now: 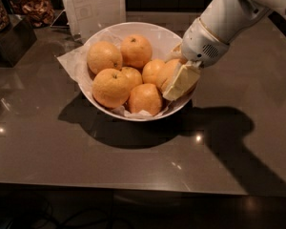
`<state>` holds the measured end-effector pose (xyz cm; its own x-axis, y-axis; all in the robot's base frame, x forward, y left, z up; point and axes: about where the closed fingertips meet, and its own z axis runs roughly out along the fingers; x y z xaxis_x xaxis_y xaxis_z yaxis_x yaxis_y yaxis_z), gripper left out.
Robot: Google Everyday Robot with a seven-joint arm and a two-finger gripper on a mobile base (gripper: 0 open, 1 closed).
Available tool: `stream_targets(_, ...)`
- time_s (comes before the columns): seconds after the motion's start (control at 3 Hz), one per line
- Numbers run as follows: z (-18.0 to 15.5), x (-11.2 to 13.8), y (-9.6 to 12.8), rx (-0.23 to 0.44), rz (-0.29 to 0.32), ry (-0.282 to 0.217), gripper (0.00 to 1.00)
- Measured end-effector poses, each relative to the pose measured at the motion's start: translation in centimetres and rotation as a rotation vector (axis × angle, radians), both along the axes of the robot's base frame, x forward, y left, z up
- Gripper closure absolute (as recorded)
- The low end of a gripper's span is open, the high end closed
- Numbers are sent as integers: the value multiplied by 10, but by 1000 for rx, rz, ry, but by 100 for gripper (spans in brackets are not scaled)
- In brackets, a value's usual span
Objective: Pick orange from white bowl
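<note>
The white bowl (109, 32), lined with crinkled white paper, stands on the dark counter and holds several oranges. My gripper (177, 79) reaches in from the upper right and sits low over the bowl's right side. It is against the orange (165, 73), a round one at the right rim, which it partly covers. The other oranges lie to the left of it, untouched.
A white sign stand (93, 4) is just behind the bowl. A dark box (12, 37) and containers of dried food (33, 8) stand at the back left. The counter's front edge (133, 187) runs along the bottom.
</note>
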<state>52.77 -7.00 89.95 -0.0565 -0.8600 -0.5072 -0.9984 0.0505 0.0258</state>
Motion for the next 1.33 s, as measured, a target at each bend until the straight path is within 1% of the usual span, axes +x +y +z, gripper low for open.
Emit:
stream_targets(0.33, 19, -12, 2, 7, -7, -81, 89)
stream_targets(0.67, 54, -31, 10, 16, 11, -190, 100)
stream_targets(1.0, 81, -44, 11, 56, 21, -266, 100)
stream_targets(1.33, 104, -62, 13, 151, 89, -315, 100)
